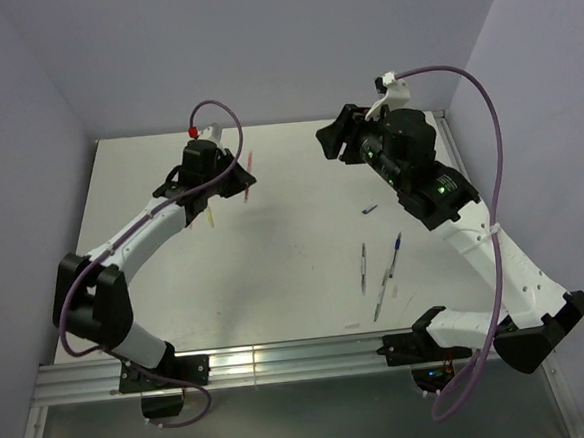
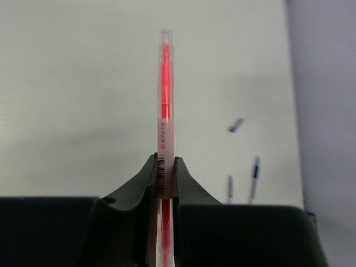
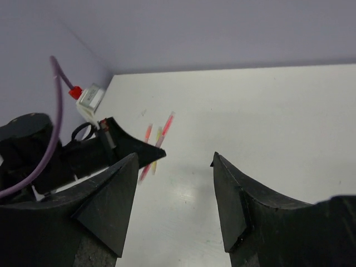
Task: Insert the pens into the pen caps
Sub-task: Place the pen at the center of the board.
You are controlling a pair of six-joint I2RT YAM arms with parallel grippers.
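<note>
- Noted the left pincer [image 2: 165, 164] clamped on the red pen [image 2: 164, 100], one finger pressed to each side of the barrel.
- Found the red pen held off the tabletop [image 1: 297, 289] at the far left, its long free end reaching past the fingertips and finishing in a clear, pale tip. Cannot tell whether that tip is a cap.
- Recorded a printed label and barcode on the barrel just beyond the grip.
- Found the right pincer [image 3: 174, 158] wide apart, with nothing between its fingers, raised over the far right of the tabletop and facing the left pincer.
- Saw pink and yellowish streaks beside the left pincer in the right wrist view; too blurred to sort pens from reflections.
- Located a yellow pen [image 1: 212, 217] on the tabletop, partly under the left arm.
- Located a dark blue cap [image 1: 370, 210] lying alone right of centre, well apart from both pincers.
- Found a grey pen [image 1: 364, 267] and a blue-marked pen [image 1: 397, 252] lying nearer the arm bases than that cap, side by side without touching.
- Noted a pale pen [image 1: 381, 298] in line with the near end of the blue-marked pen. Cannot tell whether they touch.
</note>
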